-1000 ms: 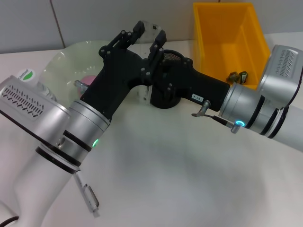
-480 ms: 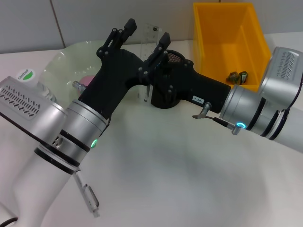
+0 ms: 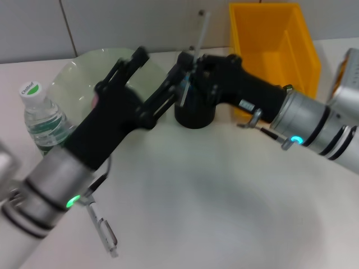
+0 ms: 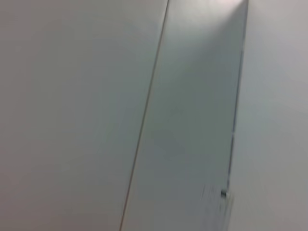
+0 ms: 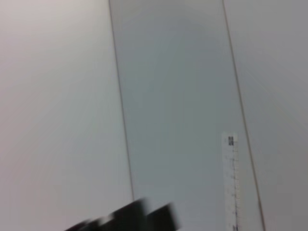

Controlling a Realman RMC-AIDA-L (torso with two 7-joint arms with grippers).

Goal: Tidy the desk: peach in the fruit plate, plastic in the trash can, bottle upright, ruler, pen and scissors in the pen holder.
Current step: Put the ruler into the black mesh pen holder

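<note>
Head view: right gripper [image 3: 188, 75] jaws clench the ruler [image 3: 201, 35] above the pen holder [image 3: 194, 112]; left gripper [image 3: 150, 78] released.

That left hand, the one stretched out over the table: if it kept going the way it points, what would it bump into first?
Likely the clear fruit plate behind the left hand, then the wall. Depth is hard to judge; it may pass above the plate.

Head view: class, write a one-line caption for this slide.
Right gripper holds the clear ruler upright over the black pen holder; left gripper open beside it.
</note>
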